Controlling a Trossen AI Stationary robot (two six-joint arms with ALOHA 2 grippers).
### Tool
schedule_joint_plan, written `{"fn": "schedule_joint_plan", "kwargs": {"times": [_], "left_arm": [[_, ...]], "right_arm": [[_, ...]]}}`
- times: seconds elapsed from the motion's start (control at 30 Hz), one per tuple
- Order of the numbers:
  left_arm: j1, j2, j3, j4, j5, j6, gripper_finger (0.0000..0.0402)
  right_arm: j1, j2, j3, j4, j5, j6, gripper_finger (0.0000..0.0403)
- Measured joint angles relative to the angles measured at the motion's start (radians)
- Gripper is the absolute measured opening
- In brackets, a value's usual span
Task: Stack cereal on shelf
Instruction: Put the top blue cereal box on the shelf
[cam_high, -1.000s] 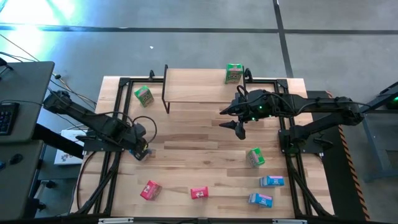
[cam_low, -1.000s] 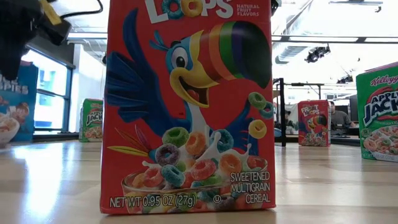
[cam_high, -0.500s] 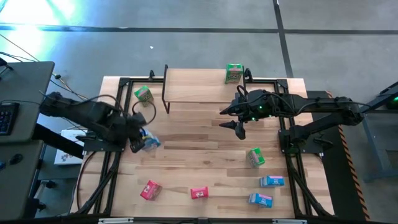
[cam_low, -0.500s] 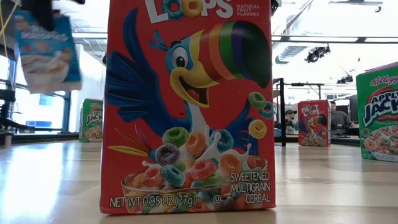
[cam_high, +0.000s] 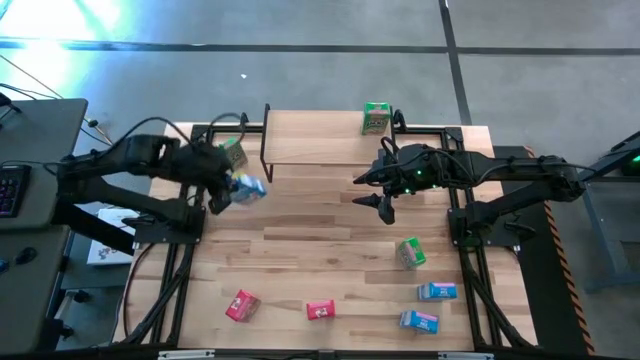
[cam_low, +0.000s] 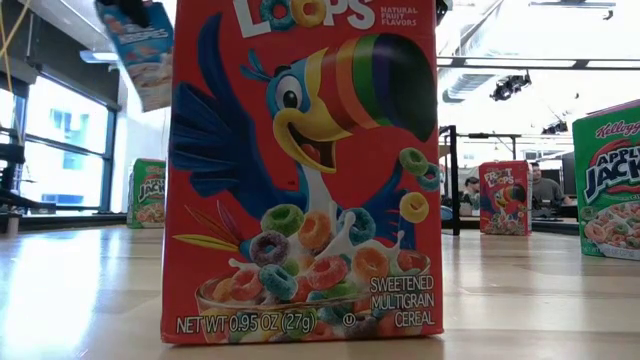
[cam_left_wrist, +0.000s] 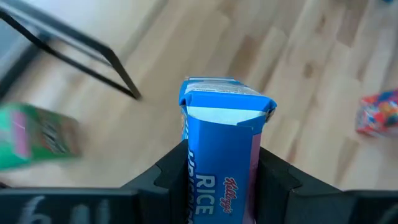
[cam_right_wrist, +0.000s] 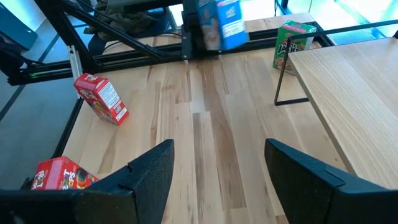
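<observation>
High view: left gripper (cam_high: 232, 190) was clamped on a small blue cardboard cereal box (cam_high: 247, 187), carried clear of the wooden plank surface (cam_high: 330, 235). The low light-wood shelf on black metal legs (cam_high: 320, 140) lay just beyond that gripper. One green cereal box (cam_high: 376, 117) stood on the shelf's far edge; a second green box (cam_high: 233, 152) sat off the shelf's end, close beside the left gripper. Right gripper (cam_high: 377, 200) hovered with jaws spread and empty at the shelf's near edge. Well in front of it on the surface: a third green box (cam_high: 410, 252), two blue boxes (cam_high: 437, 291) (cam_high: 419, 321) and two pink-red boxes (cam_high: 320, 311) (cam_high: 241, 305). Judgement: one box shelved, one in transit, six seen waiting, no stack begun.

Low view: a pink-red box filled the foreground; the carried blue box showed high above the surface.

Left wrist view: the blue box sat upright between the fingers (cam_left_wrist: 168, 177), a black shelf leg ahead.

Right wrist view: fingers (cam_right_wrist: 149, 171) wide apart, nothing between; shelf board beside them, the lifted blue box farther off.
</observation>
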Motion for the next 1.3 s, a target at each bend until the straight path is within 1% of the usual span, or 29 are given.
{"fn": "schedule_joint_plan", "kwargs": {"times": [0.23,0.5,0.7,0.93,1.13,1.3], "left_arm": [[0.173,0.092,0.144,0.002,-0.016,0.249,0.0120],[0.350,0.273,0.365,0.002,-0.018,0.508,0.0120],[0.455,0.434,0.539,0.000,-0.018,0.697,0.0120],[0.537,0.605,0.711,0.000,-0.017,0.854,0.0120],[0.588,0.714,0.789,0.000,0.026,0.974,0.0120],[0.620,0.769,0.796,-0.003,0.077,1.005,0.0120]], "right_arm": [[0.000,0.000,0.000,0.000,0.000,0.000,0.0244],[0.000,0.000,0.000,0.000,0.000,0.000,0.0244],[0.000,0.000,0.000,0.000,0.000,0.000,0.0244],[0.000,0.000,0.000,0.000,0.000,0.000,0.0244],[0.000,0.000,0.000,0.000,0.000,0.000,0.0244],[0.000,0.000,0.000,0.000,0.000,0.000,0.0244]]}}
